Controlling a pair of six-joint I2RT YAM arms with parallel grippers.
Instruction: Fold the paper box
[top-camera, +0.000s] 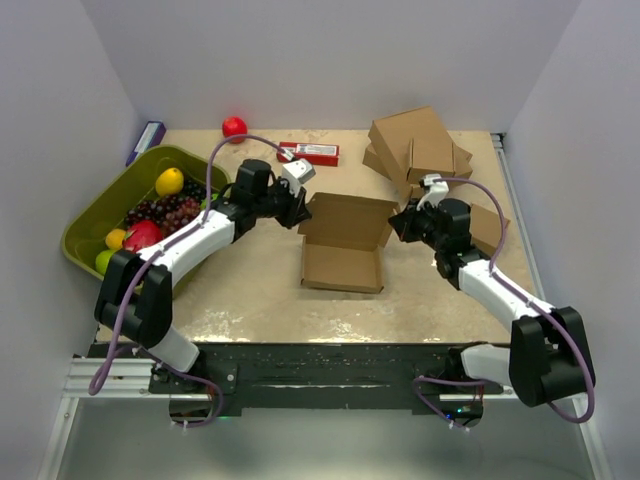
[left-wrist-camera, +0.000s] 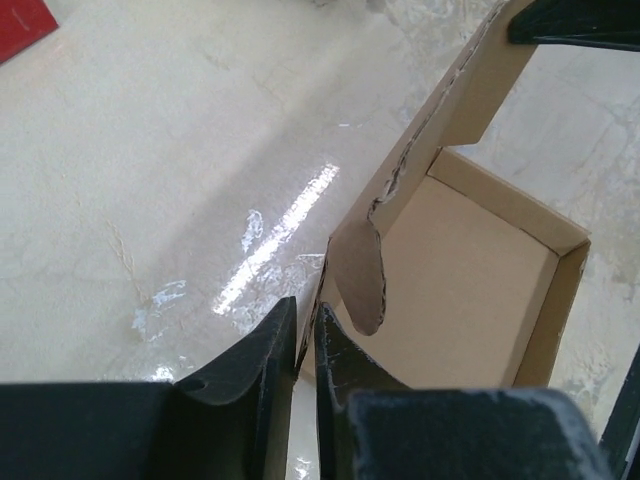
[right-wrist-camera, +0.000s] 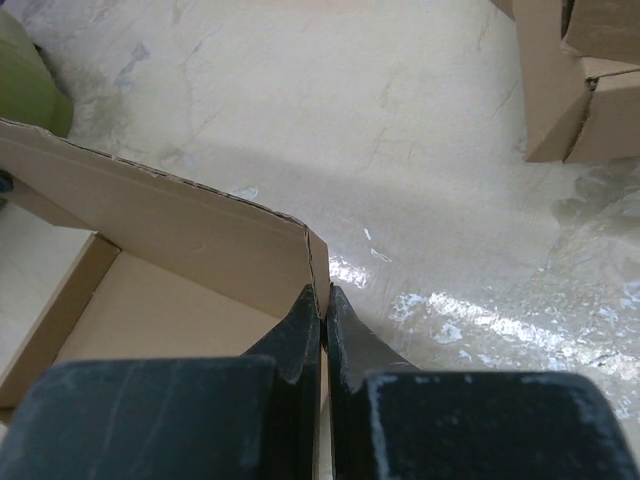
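Evidently to move the lid (top-camera: 350, 212) by its two corners, we held the box (top-camera: 342, 250) at mid-frame of the top view from both flanks. Our left gripper (top-camera: 297, 212) sat at its upper-left corner, fingers (left-wrist-camera: 255, 355) nearly together and grasping the thin edge of the lid, just beside the rounded tab (left-wrist-camera: 358, 275). Our right gripper (top-camera: 400, 222) met the upper-right corner, clenched tight with its tips touching the lid's edge; we could not tell whether cardboard lay between them. The lid leaned open toward the top of the frame. Open table (top-camera: 250, 300) below and left of the box gave us room. The pile (top-camera: 415, 145) at upper right crowded the right arm, while the bin (top-camera: 90, 225) at left stood close against the left arm.
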